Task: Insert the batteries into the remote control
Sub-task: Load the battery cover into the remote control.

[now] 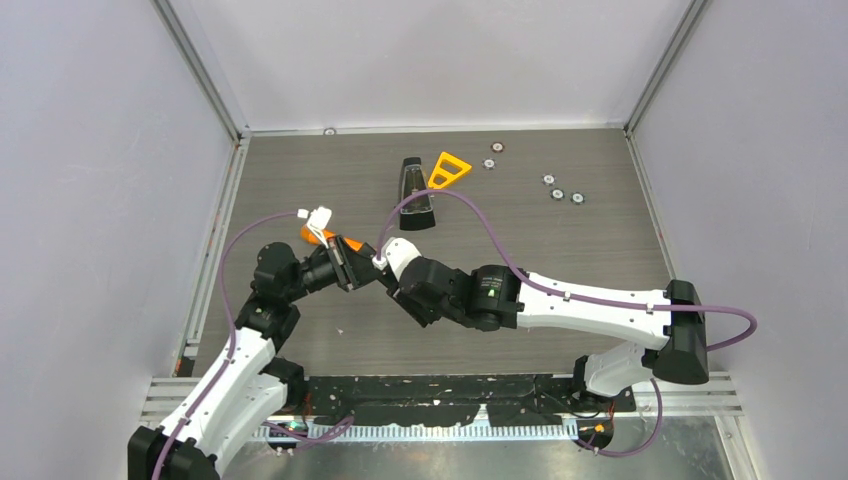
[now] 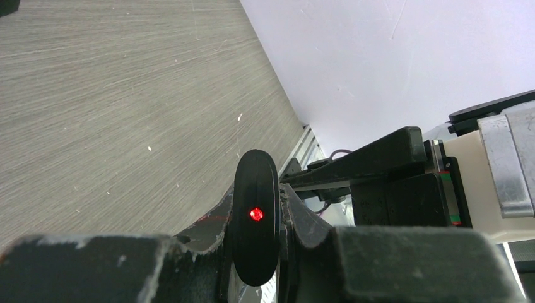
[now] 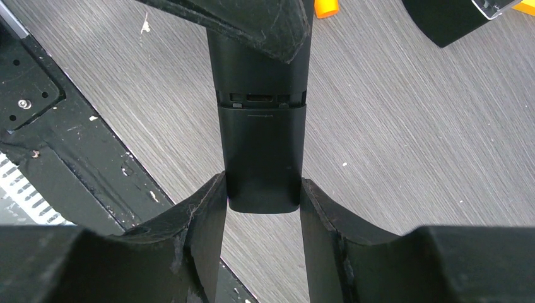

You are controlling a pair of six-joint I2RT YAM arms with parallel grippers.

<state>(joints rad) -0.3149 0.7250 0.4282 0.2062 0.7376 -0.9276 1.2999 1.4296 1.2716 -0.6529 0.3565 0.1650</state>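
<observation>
While both arms meet left of centre in the top view, the left gripper (image 2: pixel 255 252) is clamped tight on the remote control (image 2: pixel 255 189). The remote stands end-on in the lower middle of the left wrist view, with a red light showing. Holding still, the right gripper (image 3: pixel 262 192) pinches the remote's other end from both sides. A seam with a narrow gap crosses the body in the upper middle of that frame, so the step looks to be sliding the back section along the body. To do it well, the left should hold steady while the right moves straight along the remote's length, without twisting. No batteries show anywhere. The black case (image 1: pixel 417 195) lies upper centre and the silver discs (image 1: pixel 558 193) upper right on the table (image 1: pixel 300 170).
</observation>
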